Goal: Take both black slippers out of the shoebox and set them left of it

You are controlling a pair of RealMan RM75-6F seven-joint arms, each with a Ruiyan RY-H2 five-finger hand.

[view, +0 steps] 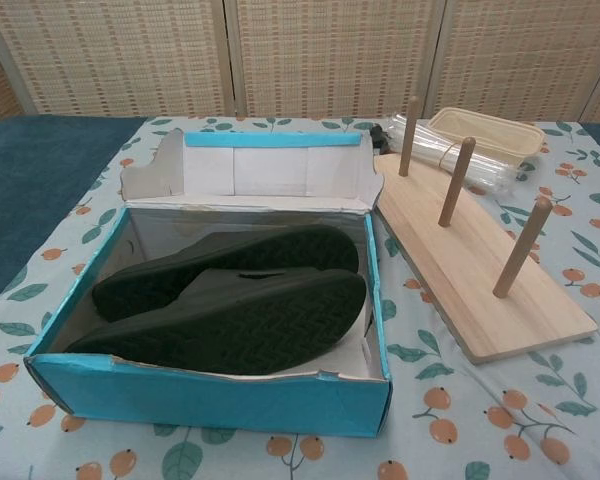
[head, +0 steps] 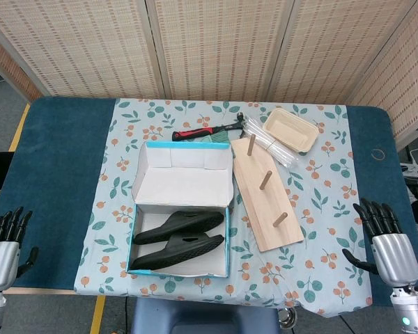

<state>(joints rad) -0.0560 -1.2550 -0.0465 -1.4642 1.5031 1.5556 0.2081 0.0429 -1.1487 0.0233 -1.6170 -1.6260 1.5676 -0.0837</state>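
We see both black slippers point(head: 180, 238) lying soles-up on their sides inside the open blue shoebox point(head: 179, 269) on the worktop point(head: 63, 160), its lid flap folded back. Our left hand point(head: 3, 240) and right hand point(head: 386, 240) hover at the near corners, well apart from the box, fingers spread and holding nothing. We can read no writing anywhere, and the beige tray point(head: 291, 129) behind the pegboard point(head: 265, 202) looks bare inside.

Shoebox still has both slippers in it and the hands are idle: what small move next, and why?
Probably bring the left robot hand toward the shoebox and over the nearer black slipper. Both robot hands hover open at the table edges, and the left one is on the drop-off side.
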